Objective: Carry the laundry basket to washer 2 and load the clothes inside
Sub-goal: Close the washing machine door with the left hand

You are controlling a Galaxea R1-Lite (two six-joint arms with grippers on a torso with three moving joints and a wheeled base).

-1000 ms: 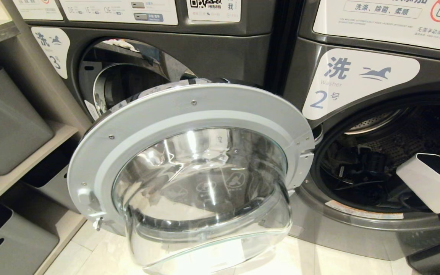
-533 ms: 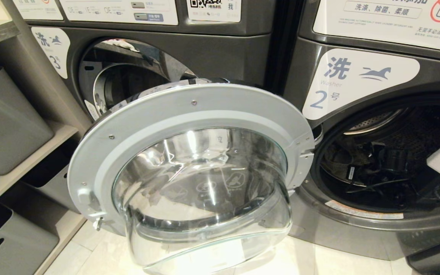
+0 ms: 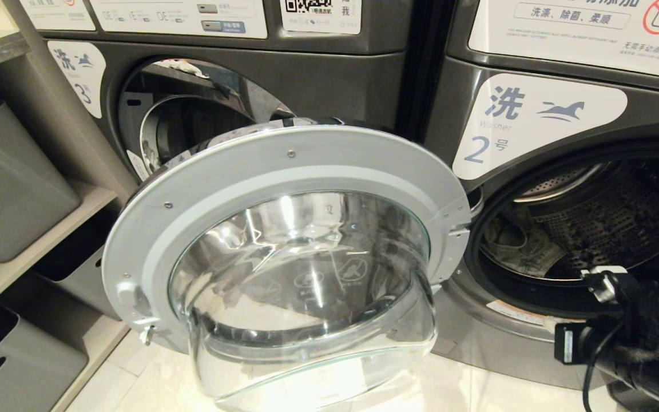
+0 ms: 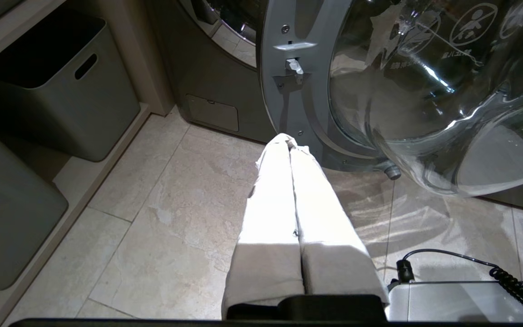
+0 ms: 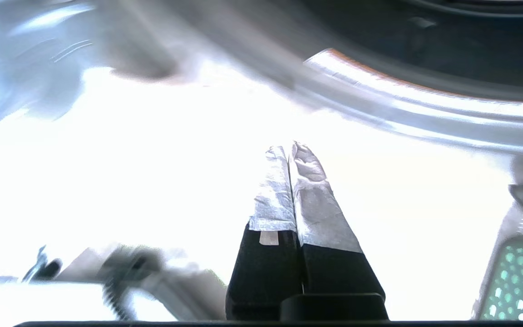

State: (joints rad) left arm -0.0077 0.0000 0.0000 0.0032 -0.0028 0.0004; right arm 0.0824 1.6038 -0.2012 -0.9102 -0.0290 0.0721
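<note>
Washer 2 (image 3: 541,114), labelled "Washer 2", holds pale denim clothes (image 3: 515,249); right gripper (image 5: 291,150) pressed together, empty.

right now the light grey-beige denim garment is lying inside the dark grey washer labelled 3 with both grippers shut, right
Not quite: the head view shows the light grey-beige denim garment inside the dark grey washer labelled 2, not 3. Both the left gripper and right gripper are shut.
</note>
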